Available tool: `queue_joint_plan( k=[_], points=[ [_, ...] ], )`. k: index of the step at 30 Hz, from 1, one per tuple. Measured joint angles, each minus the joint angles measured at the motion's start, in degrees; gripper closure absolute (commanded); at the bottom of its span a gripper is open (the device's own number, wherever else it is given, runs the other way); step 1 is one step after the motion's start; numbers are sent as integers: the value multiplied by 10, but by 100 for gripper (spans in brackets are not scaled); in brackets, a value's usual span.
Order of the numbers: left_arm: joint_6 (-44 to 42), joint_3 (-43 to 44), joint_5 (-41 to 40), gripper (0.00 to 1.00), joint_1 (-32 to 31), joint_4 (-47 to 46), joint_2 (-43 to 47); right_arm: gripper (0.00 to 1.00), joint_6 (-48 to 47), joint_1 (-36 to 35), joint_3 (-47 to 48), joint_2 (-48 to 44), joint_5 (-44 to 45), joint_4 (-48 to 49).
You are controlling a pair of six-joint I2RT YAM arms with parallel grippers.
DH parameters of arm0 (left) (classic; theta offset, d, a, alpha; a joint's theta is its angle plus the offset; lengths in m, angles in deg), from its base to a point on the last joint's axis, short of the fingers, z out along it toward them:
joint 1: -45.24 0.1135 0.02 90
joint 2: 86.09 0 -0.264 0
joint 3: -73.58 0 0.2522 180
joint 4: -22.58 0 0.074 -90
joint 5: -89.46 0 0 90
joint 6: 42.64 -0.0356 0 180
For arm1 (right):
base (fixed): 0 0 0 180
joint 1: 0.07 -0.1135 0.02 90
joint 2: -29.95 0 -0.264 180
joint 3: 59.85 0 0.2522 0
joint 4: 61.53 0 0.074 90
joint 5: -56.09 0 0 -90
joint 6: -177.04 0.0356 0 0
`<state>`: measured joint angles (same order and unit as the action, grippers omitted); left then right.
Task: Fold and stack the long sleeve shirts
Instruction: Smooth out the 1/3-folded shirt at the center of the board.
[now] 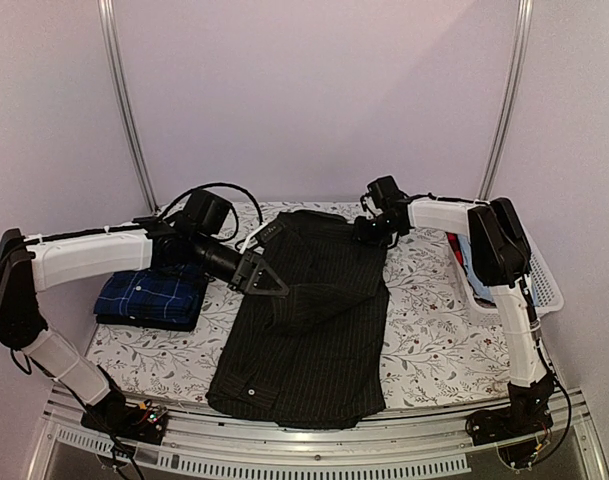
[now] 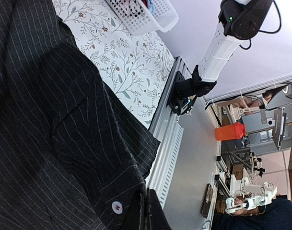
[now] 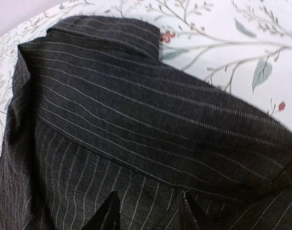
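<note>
The left gripper (image 2: 146,214) pinches narrowly on a buttoned edge of the black pinstripe shirt (image 1: 304,340), a detail only its wrist view shows. The right gripper (image 3: 149,213) moves with its fingers apart over the shirt's shoulder. Only the overhead view shows this shirt spread mid-table and the folded navy check shirt (image 1: 149,298) left of both grippers.

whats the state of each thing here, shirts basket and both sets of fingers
black shirt, laid out long, not folded up yet
blue checked shirt, folded, lying left of the black one
basket, upright at the right edge, things inside
left fingers, over the black shirt, shut
right fingers, open, at the collar end
</note>
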<state>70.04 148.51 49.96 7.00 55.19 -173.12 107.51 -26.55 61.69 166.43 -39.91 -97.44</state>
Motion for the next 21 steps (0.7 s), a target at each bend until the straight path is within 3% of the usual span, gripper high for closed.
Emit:
queue_joint_plan(
  k=[11,21],
  points=[
    [0,8,-2,100,0,0,-4,79,-15,12,116,43,0,3],
    [2,21,-14,100,0,-1,-30,74,-23,27,141,107,2,-15]
  ],
)
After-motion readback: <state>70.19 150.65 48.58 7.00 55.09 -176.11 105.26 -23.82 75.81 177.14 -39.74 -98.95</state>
